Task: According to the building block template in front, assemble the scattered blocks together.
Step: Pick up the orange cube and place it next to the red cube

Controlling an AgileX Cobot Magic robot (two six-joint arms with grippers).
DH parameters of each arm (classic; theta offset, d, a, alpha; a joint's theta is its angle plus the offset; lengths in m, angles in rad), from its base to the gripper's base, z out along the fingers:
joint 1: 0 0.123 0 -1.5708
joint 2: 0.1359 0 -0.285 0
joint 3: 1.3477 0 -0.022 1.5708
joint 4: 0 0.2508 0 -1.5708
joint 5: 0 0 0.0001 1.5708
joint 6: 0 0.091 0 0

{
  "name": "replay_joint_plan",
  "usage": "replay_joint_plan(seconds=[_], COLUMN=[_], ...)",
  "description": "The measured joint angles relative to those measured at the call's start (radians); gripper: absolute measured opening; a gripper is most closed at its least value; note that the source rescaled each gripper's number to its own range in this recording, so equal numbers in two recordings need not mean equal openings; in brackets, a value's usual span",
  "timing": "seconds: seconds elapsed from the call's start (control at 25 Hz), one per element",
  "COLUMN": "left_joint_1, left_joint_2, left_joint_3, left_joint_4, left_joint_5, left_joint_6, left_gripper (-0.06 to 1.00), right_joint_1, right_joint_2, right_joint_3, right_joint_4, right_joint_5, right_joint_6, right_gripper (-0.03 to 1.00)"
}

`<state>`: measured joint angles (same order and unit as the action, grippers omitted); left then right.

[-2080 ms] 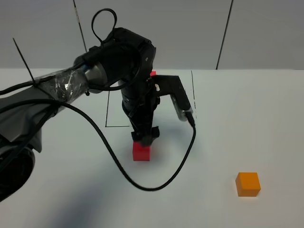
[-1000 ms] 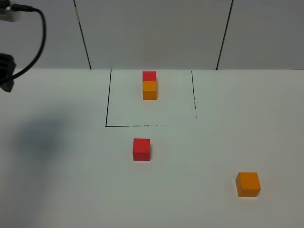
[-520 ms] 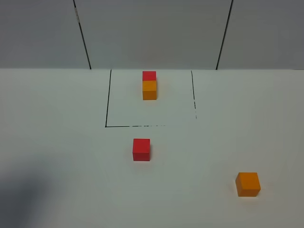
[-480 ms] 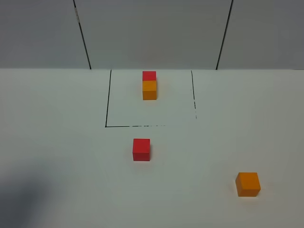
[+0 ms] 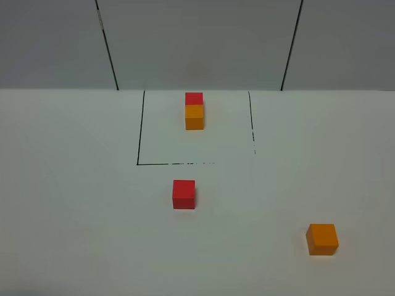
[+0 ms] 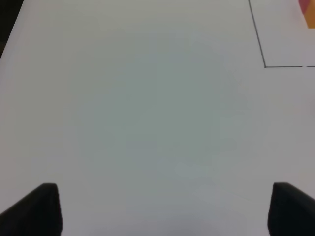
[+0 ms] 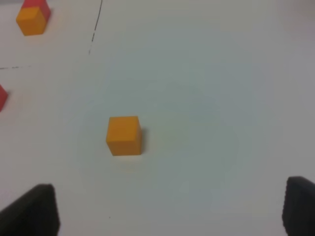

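Observation:
The building block template [image 5: 194, 111], a red cube behind an orange one, sits inside a thin black drawn square [image 5: 139, 132] at the table's far middle. Of the scattered blocks, the red cube [image 5: 184, 193] rests just in front of the square and the orange cube [image 5: 322, 238] lies at the near right. Neither arm shows in the exterior high view. My left gripper [image 6: 165, 211] is open over bare table, the square's corner [image 6: 266, 65] beyond it. My right gripper [image 7: 167, 209] is open, with the orange cube [image 7: 124, 135] ahead of it and apart from it.
The table is white, with a grey panelled wall [image 5: 197, 43] behind its far edge. In the right wrist view the template [image 7: 33, 18] and a sliver of the red cube [image 7: 2, 96] show at one side.
The left arm, which stood over the red cube, has pulled away to the left and out of the exterior high view. Its shadow has faded. Both cubes stay put.

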<state>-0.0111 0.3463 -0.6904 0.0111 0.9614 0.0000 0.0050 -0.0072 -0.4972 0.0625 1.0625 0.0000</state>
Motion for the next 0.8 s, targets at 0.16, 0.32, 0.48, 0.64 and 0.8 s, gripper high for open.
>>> replay_joint_plan(seconds=[0.16, 0.32, 0.48, 0.64, 0.8], left_joint_1=[0.0, 0.0, 0.0, 0.0, 0.0], left_joint_2=[-0.089, -0.154, -0.207, -0.237, -0.244], left_joint_3=[0.067, 0.118, 0.166, 0.174, 0.185], left_joint_4=[-0.029, -0.04, -0.096, -0.151, -0.181], left_joint_5=[0.029, 0.05, 0.054, 0.058, 0.072], left_joint_6=[0.005, 0.005, 0.018, 0.063, 0.095], left_gripper=[0.77, 0.76, 0.74, 0.73, 0.72], right_joint_1=[0.0, 0.0, 0.0, 0.0, 0.0], right_joint_2=[0.0, 0.0, 0.0, 0.0, 0.0], right_joint_3=[0.0, 0.0, 0.0, 0.0, 0.0], right_joint_4=[0.0, 0.0, 0.0, 0.0, 0.0], right_joint_5=[0.0, 0.0, 0.0, 0.0, 0.0], right_joint_6=[0.0, 0.0, 0.0, 0.0, 0.0], right_gripper=[0.81, 0.81, 0.81, 0.81, 0.81])
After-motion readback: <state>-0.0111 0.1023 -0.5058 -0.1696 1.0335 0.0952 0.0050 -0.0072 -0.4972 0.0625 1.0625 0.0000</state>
